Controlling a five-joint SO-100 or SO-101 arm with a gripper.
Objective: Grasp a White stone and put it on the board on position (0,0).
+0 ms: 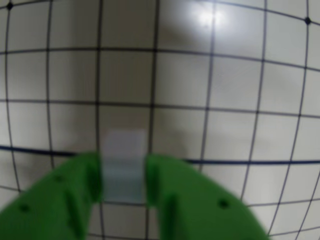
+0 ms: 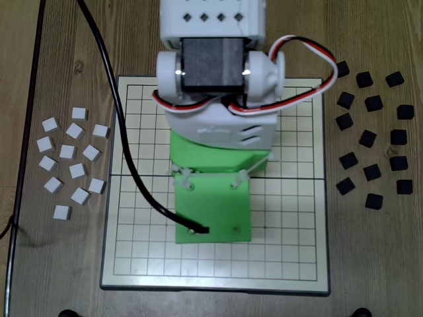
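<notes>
In the wrist view my green gripper [image 1: 124, 167] is shut on a white stone [image 1: 123, 150], a small square block held between the two fingers [image 1: 75, 190]. It hangs just over the white gridded board [image 1: 225, 100]. In the fixed view the arm reaches over the middle of the board [image 2: 291, 218]. Its green wrist part [image 2: 211, 211] hides the gripper and the held stone.
Several loose white stones [image 2: 69, 165] lie on the wooden table left of the board. Several black stones [image 2: 373, 145] lie on the right. A black cable [image 2: 125, 152] runs across the board's left part to the wrist. A dark line [image 1: 250, 162] crosses the board.
</notes>
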